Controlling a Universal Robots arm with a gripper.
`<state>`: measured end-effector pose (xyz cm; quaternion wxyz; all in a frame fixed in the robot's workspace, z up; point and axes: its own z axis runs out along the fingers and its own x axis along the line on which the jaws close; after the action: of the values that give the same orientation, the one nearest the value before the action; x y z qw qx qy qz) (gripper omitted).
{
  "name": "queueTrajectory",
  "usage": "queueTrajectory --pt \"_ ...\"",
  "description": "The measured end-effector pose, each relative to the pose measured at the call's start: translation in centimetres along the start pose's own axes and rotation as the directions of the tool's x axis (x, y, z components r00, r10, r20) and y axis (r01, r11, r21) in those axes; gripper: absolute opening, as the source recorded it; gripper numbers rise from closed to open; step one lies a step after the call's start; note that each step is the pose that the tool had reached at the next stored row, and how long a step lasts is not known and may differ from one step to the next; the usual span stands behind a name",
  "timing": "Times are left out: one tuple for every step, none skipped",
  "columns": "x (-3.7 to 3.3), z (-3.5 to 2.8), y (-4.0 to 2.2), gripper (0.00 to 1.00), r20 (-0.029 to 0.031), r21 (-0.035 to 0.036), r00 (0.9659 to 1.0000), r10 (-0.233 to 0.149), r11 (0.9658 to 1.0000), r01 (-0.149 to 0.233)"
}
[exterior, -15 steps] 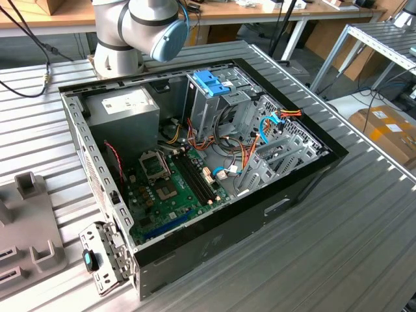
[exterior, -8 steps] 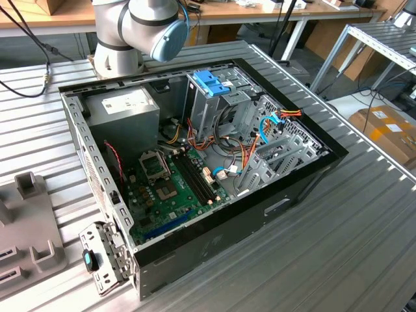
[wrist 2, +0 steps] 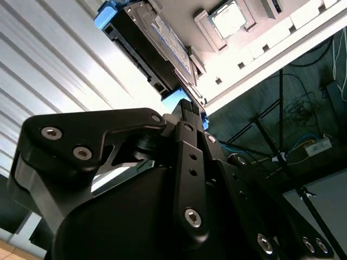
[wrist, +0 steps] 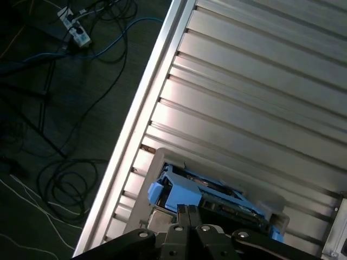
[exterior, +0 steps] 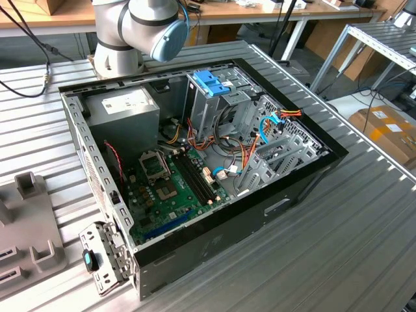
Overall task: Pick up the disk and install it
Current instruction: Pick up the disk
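The disk [wrist: 201, 190] sits in a grey holder [wrist: 142, 192] on the ribbed table [wrist: 260, 81], close to the table's edge. In the first wrist view the gripper [wrist: 187, 210] is right at the near end of the disk's blue rail [wrist: 176, 194]. It is shut on nothing, not clamped on that rail. Picking up appears to be the step in hand. To do it well, the hold should sit square and centred across the rails, and the lift should go straight out of the holder so nothing snags.

From where I stand, in the exterior view a ribbed aluminium desk [exterior: 364, 214] spans the lower frame. Wooden workbenches [exterior: 273, 10] line the top edge and a cardboard box [exterior: 387, 130] sits at the right. In the first wrist view, cables [wrist: 54, 179] sprawl over dark floor [wrist: 27, 135].
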<state>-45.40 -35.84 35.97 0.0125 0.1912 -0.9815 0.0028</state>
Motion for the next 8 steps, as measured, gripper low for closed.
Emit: queueTrajectory --pt "0.00 0.00 0.00 0.11 0.0000 0.0003 0.9999 -0.012 0.9999 0.012" --pt "0.00 0.00 0.00 0.11 0.0000 0.0008 0.9995 -0.032 0.9995 0.032" --pt "0.00 0.00 0.00 0.11 0.0000 0.0011 0.9991 -0.043 0.9991 0.043" --pt "0.00 0.01 0.00 0.11 0.0000 0.0015 0.9981 -0.061 0.9981 0.061" --pt "0.00 0.01 0.00 0.11 0.0000 0.0016 0.9979 -0.064 0.9979 0.064" --pt "0.00 0.00 0.00 0.11 0.0000 0.0017 0.9979 -0.065 0.9979 0.065" --pt "0.00 0.01 0.00 0.11 0.0000 0.0017 0.9979 -0.065 0.9979 0.065" --pt "0.00 0.01 0.00 0.11 0.0000 0.0017 0.9979 -0.065 0.9979 0.065"
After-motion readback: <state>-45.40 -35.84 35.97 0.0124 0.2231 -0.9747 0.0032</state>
